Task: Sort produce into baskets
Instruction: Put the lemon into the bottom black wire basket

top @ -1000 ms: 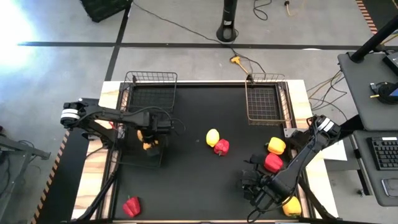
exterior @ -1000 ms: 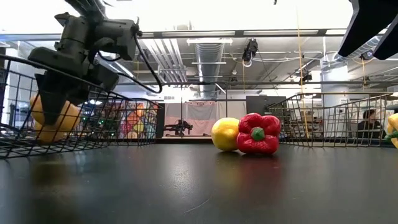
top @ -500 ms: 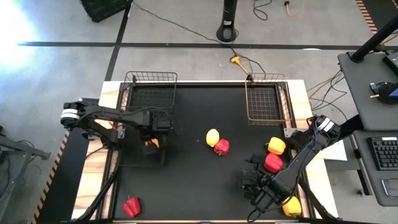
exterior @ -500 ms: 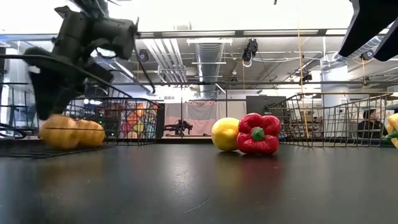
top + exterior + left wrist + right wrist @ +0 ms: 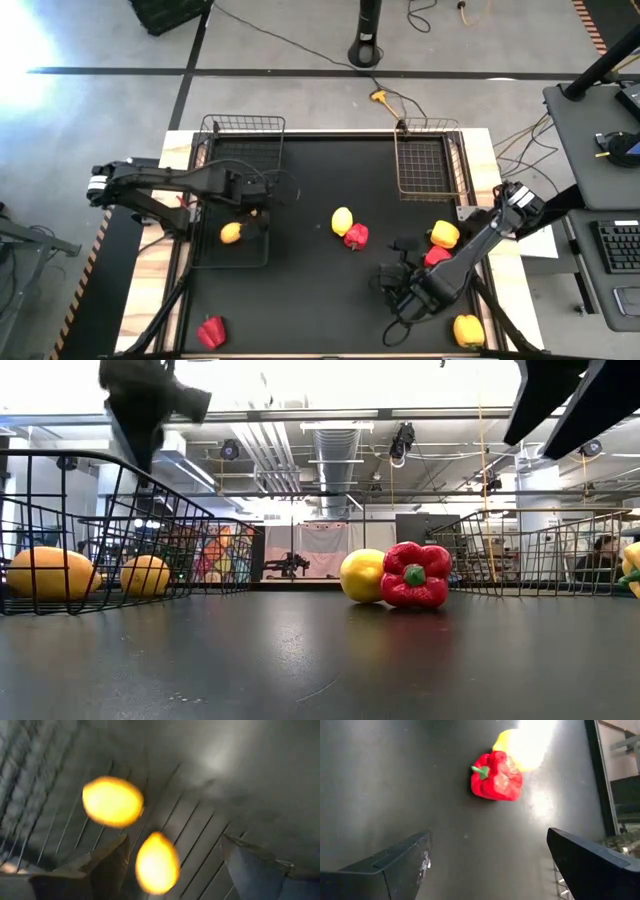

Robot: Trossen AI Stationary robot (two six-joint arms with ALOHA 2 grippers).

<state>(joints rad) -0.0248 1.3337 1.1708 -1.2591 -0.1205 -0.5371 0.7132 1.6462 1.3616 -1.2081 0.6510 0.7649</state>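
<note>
Released since earlier: two lemons (image 5: 112,801) now lie in the left basket (image 5: 205,150); left gripper (image 5: 262,198) jaws spread, empty. Right gripper (image 5: 392,290) jaws wide, holding nothing, above the surface (image 5: 310,290).

table top (image 5: 320,290): matt black, faint sheen | baskets (image 5: 430,165): thin wire, likely metal | peppers (image 5: 415,575): glossy, smooth

Lemons (image 5: 112,801) blurred in left wrist view, left pincer (image 5: 262,192) hiding one overhead
</note>
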